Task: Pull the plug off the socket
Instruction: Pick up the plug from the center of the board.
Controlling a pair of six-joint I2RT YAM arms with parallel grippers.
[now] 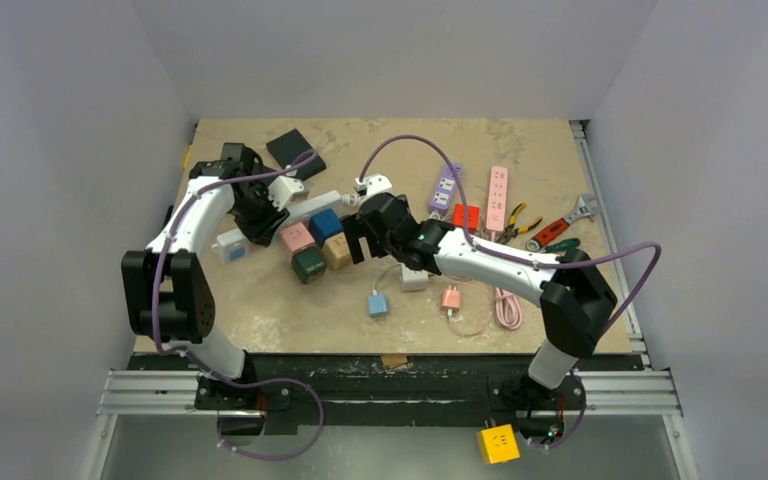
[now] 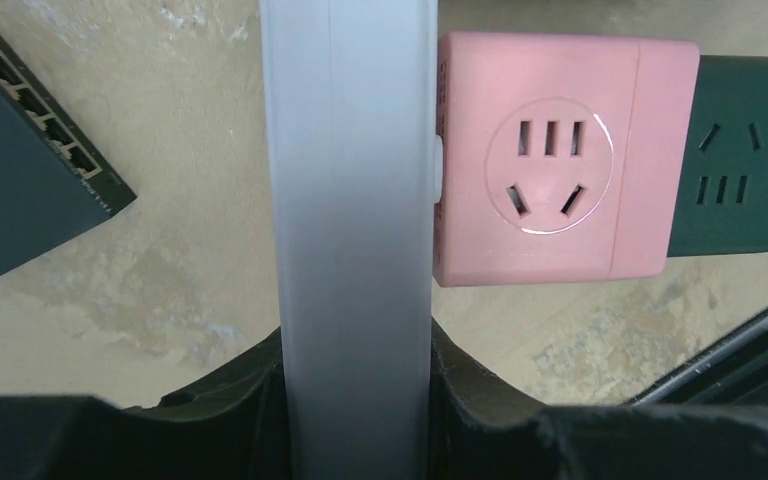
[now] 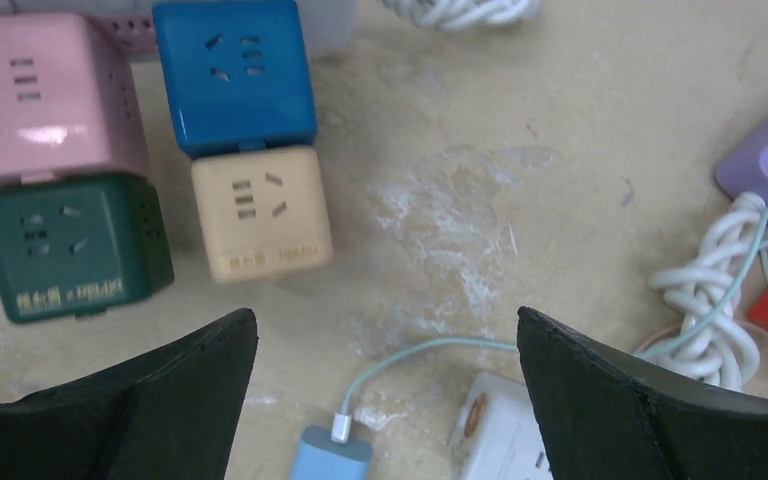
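A long white power strip, the socket (image 2: 350,200) (image 1: 305,207), lies across the table's left half. My left gripper (image 2: 355,350) (image 1: 260,215) is shut on it, one black finger (image 2: 245,385) pressed to each side. A pink cube adapter (image 2: 540,160) (image 1: 297,237) butts against the strip's side, with a green cube (image 2: 750,150) (image 3: 70,245) joined in front of it. A blue cube (image 3: 235,75) and a tan cube (image 3: 260,210) sit beside them. Which cube carries the plug I cannot tell. My right gripper (image 3: 385,320) (image 1: 355,240) hangs open just right of the cubes, with nothing between its fingers.
A black network switch (image 2: 20,170) lies left of the strip. Below my right gripper are a blue charger (image 3: 330,455) with its cable, a white adapter (image 3: 495,440) and a coiled white cable (image 3: 705,300). Purple (image 1: 445,188) and pink (image 1: 498,198) strips, pliers (image 1: 512,222) and a wrench (image 1: 570,215) lie far right.
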